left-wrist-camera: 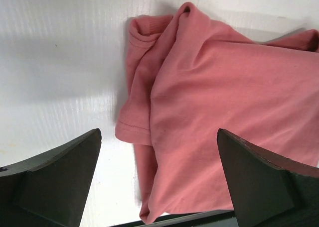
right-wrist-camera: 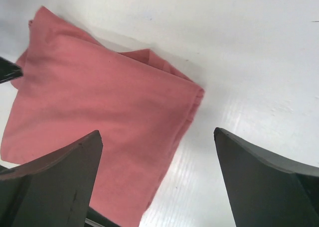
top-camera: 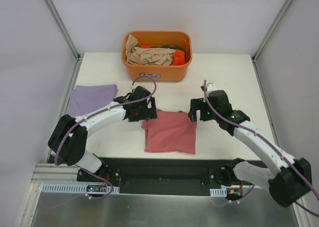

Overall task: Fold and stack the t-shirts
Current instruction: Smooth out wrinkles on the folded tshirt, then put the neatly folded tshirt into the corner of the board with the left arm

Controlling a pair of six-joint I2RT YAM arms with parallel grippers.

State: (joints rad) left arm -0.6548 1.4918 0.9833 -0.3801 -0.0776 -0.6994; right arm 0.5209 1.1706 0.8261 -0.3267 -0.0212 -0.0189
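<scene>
Two arms angle inward, wrists tipped down over folded rose-red t-shirt (top-camera: 169, 131) mid-counter (top-camera: 224, 77): left fingers (left-wrist-camera: 60, 177) spread wide at its L edge, right fingers (right-wrist-camera: 55, 177) wide at R edge, both empty.

Bare table (top-camera: 227, 80) around rose t-shirt (top-camera: 170, 131)

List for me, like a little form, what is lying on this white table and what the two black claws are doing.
Middle: dusty rose-red cloth t-shirt, folded, lying flat
Left side: pale lavender cloth t-shirt, flat, apart from the red one
Far edge: rigid orange plastic tub holding crumpled beige, orange and green cloth
Left gripper: open, empty, above the red shirt's far left corner
Right gripper: open, empty, above its far right corner
</scene>
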